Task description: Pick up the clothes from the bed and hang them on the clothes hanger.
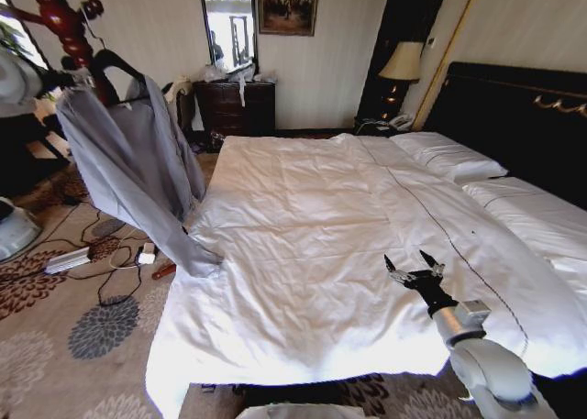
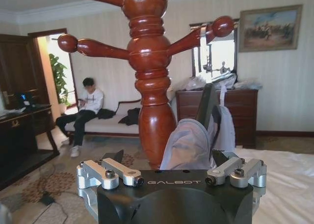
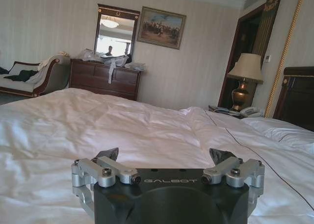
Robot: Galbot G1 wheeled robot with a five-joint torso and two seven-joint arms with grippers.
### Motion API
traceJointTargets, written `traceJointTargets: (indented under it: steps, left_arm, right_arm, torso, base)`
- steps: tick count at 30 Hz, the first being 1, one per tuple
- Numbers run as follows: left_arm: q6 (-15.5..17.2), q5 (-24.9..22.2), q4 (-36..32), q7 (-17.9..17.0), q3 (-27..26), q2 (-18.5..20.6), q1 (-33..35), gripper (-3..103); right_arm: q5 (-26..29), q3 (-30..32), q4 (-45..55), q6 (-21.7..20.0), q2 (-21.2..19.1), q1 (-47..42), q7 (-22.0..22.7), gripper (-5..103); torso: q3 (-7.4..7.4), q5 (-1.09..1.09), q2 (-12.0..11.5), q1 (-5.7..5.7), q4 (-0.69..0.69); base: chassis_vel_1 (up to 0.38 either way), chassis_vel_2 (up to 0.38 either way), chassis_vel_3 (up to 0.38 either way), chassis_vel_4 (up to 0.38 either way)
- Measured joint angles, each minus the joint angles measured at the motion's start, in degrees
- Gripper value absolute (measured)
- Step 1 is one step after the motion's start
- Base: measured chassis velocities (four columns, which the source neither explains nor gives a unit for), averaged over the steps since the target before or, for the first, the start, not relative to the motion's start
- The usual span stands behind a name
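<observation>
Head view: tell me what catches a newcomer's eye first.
The grey shirt hangs on a black hanger from the red wooden coat stand at far left, one sleeve trailing onto the bed edge. The right gripper hovers open over the white duvet at lower right.

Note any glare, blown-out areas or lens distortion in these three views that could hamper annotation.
Head view: wide-angle bending toward the edges, duvet of the bed nearly blown out, window glare top left behind the clothes. Left wrist view: bright mirror and doorway. Right wrist view: even light, the right end effector darkly shaded.
</observation>
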Motion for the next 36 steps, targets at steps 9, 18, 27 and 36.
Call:
traceJointTargets:
  steps: [9, 18, 27, 36]
  left_arm:
    - [-3.9, -4.0, -11.8, 2.9, -10.8, 8.7, 11.7, 100]
    - [-16.8, -7.0, -26.4, 13.0, -20.7, 19.7, 22.0, 100]
    - [-25.8, -14.4, -40.8, 12.3, -15.2, 27.6, 20.5, 100]
    - [-27.1, -17.8, -50.0, 7.9, -10.5, 31.4, 17.2, 100]
  right_arm:
    - [0.0, 0.0, 0.0, 0.0, 0.0, 0.0, 0.0, 100]
    - [0.0, 0.0, 0.0, 0.0, 0.0, 0.0, 0.0, 100]
    - [0.0, 0.0, 0.0, 0.0, 0.0, 0.0, 0.0, 100]
    - [0.0, 0.0, 0.0, 0.0, 0.0, 0.0, 0.0, 100]
  torso:
    - [0.00, -0.02, 0.0, 0.00, 0.02]
    - [-0.01, 0.00, 0.0, -0.01, -0.01]
    - [-0.01, 0.01, 0.0, -0.01, 0.00]
    - [-0.01, 0.01, 0.0, -0.01, 0.04]
  base:
    - [0.000, 0.000, 0.000, 0.000]
    - [0.000, 0.000, 0.000, 0.000]
    - [0.000, 0.000, 0.000, 0.000]
    - [0.000, 0.000, 0.000, 0.000]
